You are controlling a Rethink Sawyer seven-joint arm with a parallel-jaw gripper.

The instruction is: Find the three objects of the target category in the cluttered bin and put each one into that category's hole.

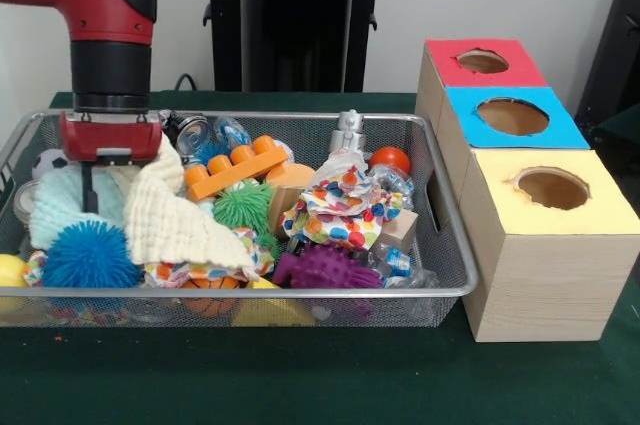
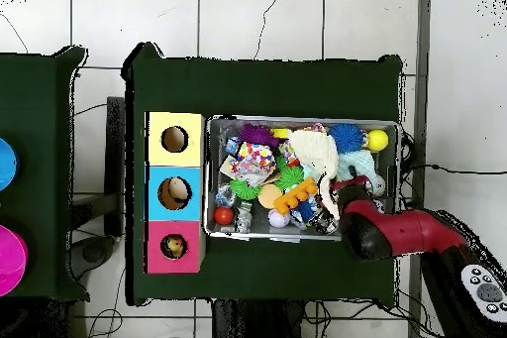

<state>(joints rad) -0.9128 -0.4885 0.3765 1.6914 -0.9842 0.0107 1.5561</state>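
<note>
Front view: bin [image 1: 452,245] sits on table [image 1: 300,385], with three boxes [image 1: 540,235] in a row just right of it, running front to back. Inside the bin, spiky ball [image 1: 88,255] lies front left, folded cloth [image 1: 175,215] just right of it, toy brick [image 1: 235,170] behind the cloth, patterned cloth [image 1: 345,210] centre-right. Gripper [image 1: 92,190] hangs over the bin's left part, behind the spiky ball.

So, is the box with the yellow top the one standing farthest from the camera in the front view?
No, the yellow-topped box stands nearest the camera, with the blue-topped box behind it and the red-topped box farthest.
</note>
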